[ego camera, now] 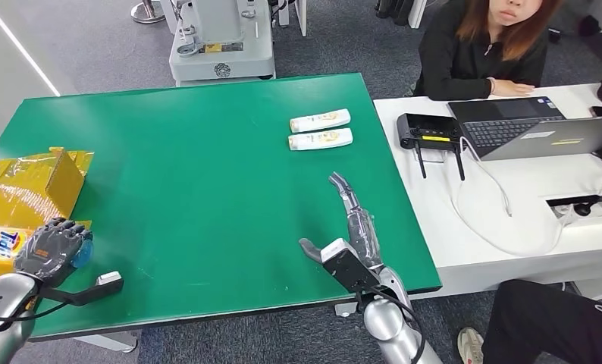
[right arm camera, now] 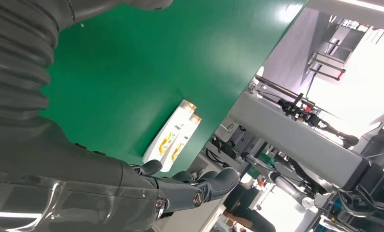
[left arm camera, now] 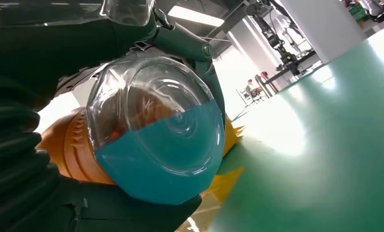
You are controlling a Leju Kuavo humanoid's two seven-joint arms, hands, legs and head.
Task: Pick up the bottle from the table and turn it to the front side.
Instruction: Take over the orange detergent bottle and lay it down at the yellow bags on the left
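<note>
We have the orange bottle point(left arm camera: 156, 130) gripped in our left robot hand point(ego camera: 51, 246) at the table's point(ego camera: 207, 189) near left corner (beside yellow packaging point(ego camera: 32, 186)). Our right robot hand point(ego camera: 351, 227) hovers open, empty. Next, we judge, comes rotating the label forward.

- Bottle point(left arm camera: 156, 130): glossy orange plastic, clear bluish cap.
- Green table point(ego camera: 207, 174): smooth, faint sheen.
- Yellow packaging point(ego camera: 32, 186) at the table's left edge: crinkled shiny foil.
- Two white bottles point(ego camera: 321, 130) on the table: glossy plastic.
</note>
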